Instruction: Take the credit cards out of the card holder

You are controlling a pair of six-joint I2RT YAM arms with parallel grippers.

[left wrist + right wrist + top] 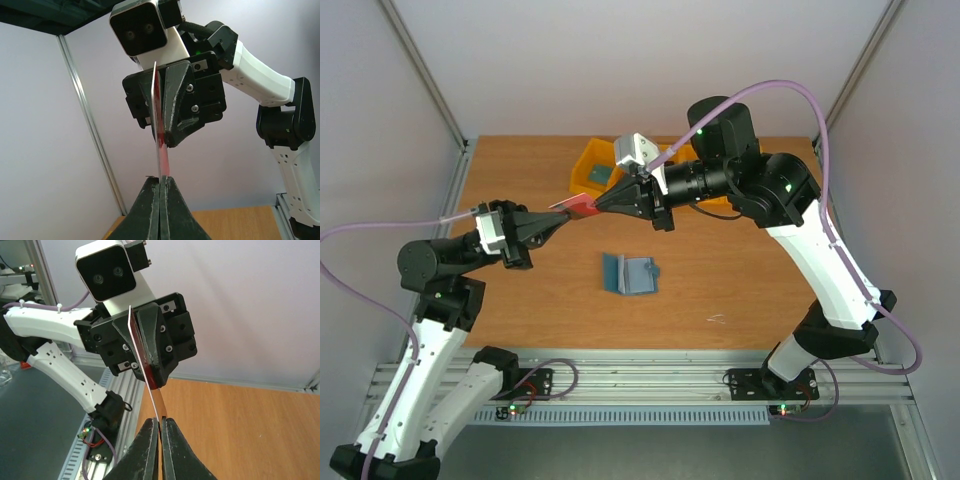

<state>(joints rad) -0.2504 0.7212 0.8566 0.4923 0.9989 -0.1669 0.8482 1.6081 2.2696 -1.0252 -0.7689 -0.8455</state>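
A red credit card is held in the air between both grippers, above the table's back left. My left gripper is shut on its left end and my right gripper is shut on its right end. In the left wrist view the card rises edge-on from my shut left gripper into the right fingers. In the right wrist view the card bends slightly between my right gripper and the left fingers. The slate-blue card holder lies open on the table, below the grippers.
A yellow bin stands at the table's back, behind the right gripper, with a dark card in it. A second yellow bin is mostly hidden under the right arm. Metal rails run along the table's near edge.
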